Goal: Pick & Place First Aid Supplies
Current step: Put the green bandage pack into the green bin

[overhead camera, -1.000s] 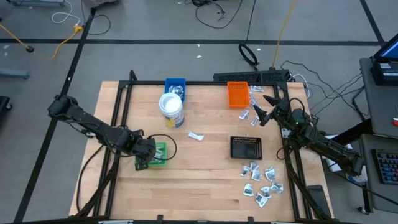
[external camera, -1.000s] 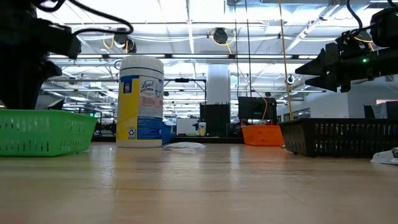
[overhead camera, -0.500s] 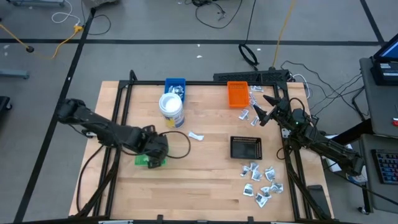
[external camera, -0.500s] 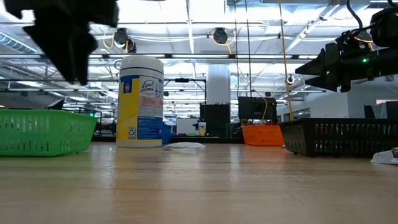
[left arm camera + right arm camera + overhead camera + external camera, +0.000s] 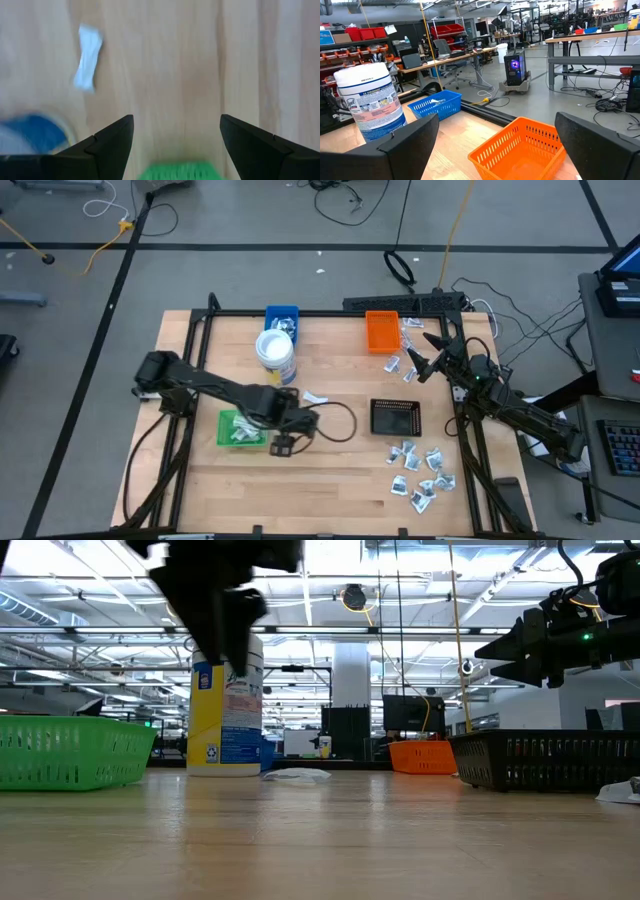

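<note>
Two end effectors released. Left end effector (image 5: 284, 446) hovers just beside green tray (image 5: 228, 428) holding packets (image 5: 240, 432); lone packet (image 5: 316, 398) near it. Right end effector (image 5: 420, 352) beside orange tray (image 5: 381, 331).

A white tub with blue label (image 5: 276, 356) is stood upright near the blue tray (image 5: 282, 318). An orange tray (image 5: 381, 331), black tray (image 5: 396, 418) and green tray (image 5: 241, 429) are spread well apart.
</note>
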Robot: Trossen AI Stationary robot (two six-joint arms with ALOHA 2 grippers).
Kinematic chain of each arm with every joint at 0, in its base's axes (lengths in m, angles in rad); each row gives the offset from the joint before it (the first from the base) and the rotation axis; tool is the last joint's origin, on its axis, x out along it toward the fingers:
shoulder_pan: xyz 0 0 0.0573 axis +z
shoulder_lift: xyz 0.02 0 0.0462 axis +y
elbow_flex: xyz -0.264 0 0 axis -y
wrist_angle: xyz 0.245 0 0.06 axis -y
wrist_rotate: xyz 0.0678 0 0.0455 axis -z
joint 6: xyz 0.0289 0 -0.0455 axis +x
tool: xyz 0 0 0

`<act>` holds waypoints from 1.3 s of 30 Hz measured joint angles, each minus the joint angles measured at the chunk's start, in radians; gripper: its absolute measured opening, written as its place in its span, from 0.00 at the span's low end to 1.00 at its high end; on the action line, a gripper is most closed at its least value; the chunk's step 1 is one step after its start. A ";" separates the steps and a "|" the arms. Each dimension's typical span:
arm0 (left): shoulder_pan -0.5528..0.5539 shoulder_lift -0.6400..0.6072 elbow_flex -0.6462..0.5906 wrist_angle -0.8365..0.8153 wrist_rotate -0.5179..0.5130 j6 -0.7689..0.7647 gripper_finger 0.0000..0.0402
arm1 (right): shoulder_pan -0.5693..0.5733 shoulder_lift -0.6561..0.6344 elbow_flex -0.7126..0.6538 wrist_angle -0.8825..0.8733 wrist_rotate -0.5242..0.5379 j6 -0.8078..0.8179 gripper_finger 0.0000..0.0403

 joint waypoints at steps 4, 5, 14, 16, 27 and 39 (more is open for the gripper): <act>0.028 0.088 0.101 0.002 0.045 0.094 0.76 | 0.000 0.000 0.000 0.000 0.000 0.000 0.98; 0.034 0.107 0.122 0.003 0.058 0.119 0.76 | 0.000 0.000 0.000 0.000 0.000 0.000 0.98; 0.129 0.226 0.241 0.011 0.138 0.338 0.72 | 0.000 0.000 0.000 0.000 0.000 0.000 0.98; 0.164 0.244 0.256 0.013 0.137 0.370 0.71 | 0.000 0.000 0.000 0.000 0.000 0.000 0.98; 0.291 0.261 0.268 0.027 0.123 0.557 0.71 | 0.000 0.000 0.000 0.000 0.000 0.000 0.98; 0.288 0.410 0.358 -0.036 -0.026 0.575 0.75 | 0.000 0.000 0.000 0.000 0.000 0.000 0.98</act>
